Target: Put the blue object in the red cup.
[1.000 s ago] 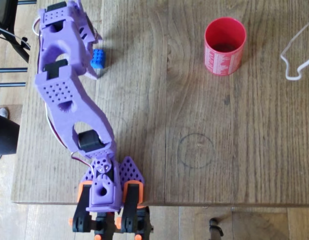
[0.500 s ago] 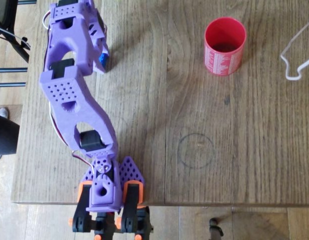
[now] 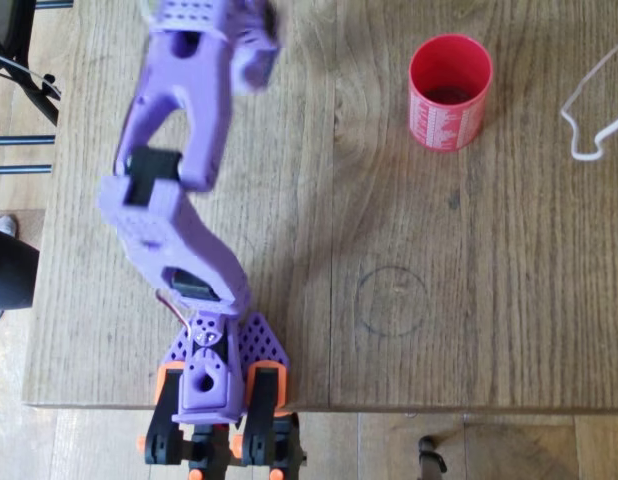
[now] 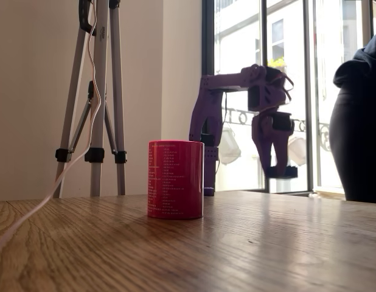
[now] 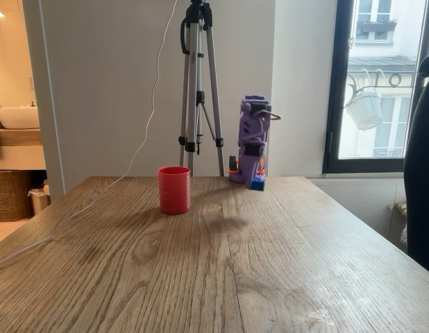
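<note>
The red cup [image 3: 449, 90] stands upright on the wooden table, at the back right in the overhead view; it also shows in both fixed views [image 4: 175, 179] [image 5: 173, 189]. My purple gripper [image 5: 256, 182] hangs above the table with its fingers pointing down, shut on the small blue block [image 5: 257, 184]. In a fixed view the block [image 4: 280, 172] is a dark shape between the fingertips, well right of the cup and clear of the tabletop. From overhead the blurred gripper [image 3: 251, 45] covers the block and sits left of the cup.
A white cable [image 3: 589, 110] lies at the table's right edge. A tripod [image 5: 199, 90] stands behind the table. A faint drawn circle [image 3: 391, 300] marks the wood in the middle. A dark chair back [image 4: 358, 121] rises at the right.
The gripper closed over the blue block, then lifted it off the table and swung right toward the cup. The cup has not moved.
</note>
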Motion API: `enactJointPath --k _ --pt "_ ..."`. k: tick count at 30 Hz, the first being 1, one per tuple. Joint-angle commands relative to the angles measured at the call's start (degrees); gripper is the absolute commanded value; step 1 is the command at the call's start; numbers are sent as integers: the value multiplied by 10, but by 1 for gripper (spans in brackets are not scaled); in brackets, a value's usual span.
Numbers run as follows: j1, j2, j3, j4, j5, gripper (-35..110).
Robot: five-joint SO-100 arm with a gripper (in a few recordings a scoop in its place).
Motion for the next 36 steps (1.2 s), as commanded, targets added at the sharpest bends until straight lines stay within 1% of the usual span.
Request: enactJointPath --k 1,4,6,11,12,17,23,28,34,36 --pt "163 169 16 -214 -112 0" --pt "212 169 18 -309 -167 0" --pt "238 168 33 -353 -182 0" --pt "287 142 65 -376 -183 0" --pt "293 138 69 -373 -178 0" --pt "281 151 80 -277 -144 0" --pt "217 192 92 -146 -126 0" --pt "199 197 100 -142 -121 0" --pt "207 190 102 -146 -140 0" --pt "215 183 103 -156 -127 0"
